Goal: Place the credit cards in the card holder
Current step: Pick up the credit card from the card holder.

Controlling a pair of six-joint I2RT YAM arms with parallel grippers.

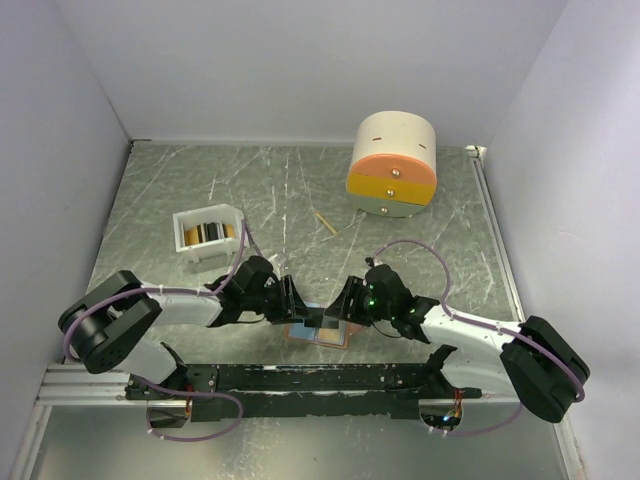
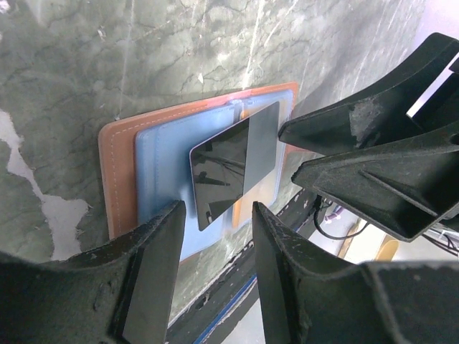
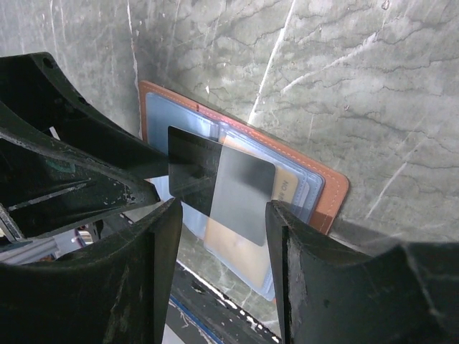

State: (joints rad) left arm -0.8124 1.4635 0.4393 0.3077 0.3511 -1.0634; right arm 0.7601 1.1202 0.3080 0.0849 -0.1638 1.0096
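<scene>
Lying half inside a clear pocket, the dark credit card (image 3: 219,183) sits on the open card holder (image 3: 331,192), which rests at the middle of the worktop's near edge. A gold-yellow card (image 3: 287,188) is already under the film.

The left gripper (image 2: 215,265) and right gripper (image 3: 222,276) hover just beside the holder, jaws part open, with nothing visibly clamped. A push off the pocket's line would likely skew or jam the card. With nothing pinning the holder, it may slide toward the near edge or fold shut. The grippers are close enough to collide.

More cards (image 1: 210,233) wait in the white tray (image 1: 182,232) toward the left edge. The worktop (image 1: 430,250) is grey-green marble with pale streaks, enclosed by plain white walls (image 1: 300,60).
</scene>
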